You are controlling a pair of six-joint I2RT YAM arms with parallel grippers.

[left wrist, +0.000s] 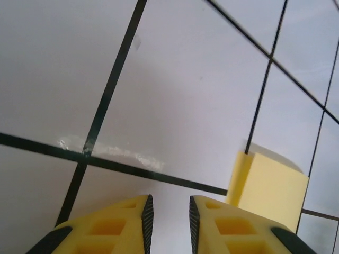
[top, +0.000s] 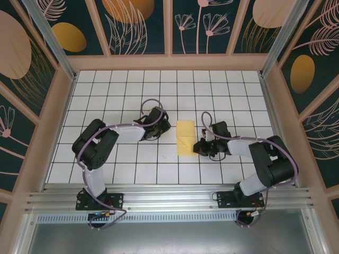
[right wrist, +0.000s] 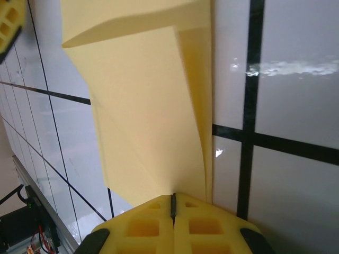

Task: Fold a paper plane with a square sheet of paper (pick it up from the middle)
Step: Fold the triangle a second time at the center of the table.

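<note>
The square sheet of paper [top: 185, 136] lies partly folded on the white grid table, a yellow strip with a diagonal crease and a raised flap [right wrist: 148, 106]. My right gripper [top: 197, 147] sits at the sheet's lower right edge. Its jaws are shut, and the tips [right wrist: 173, 197] rest down on the paper's near edge. My left gripper [top: 166, 127] is just left of the sheet and apart from it. Its jaws [left wrist: 171, 203] are open a narrow gap, with bare table between them. The folded paper [left wrist: 270, 185] stands to the right of its fingers.
Black grid lines cross the white table top [top: 132, 90]. Pinkish frame walls [top: 169, 62] close the back and both sides. A metal rail [top: 169, 198] with the arm bases runs along the near edge. The left gripper's yellow finger [right wrist: 9, 24] shows at the right wrist view's top left corner.
</note>
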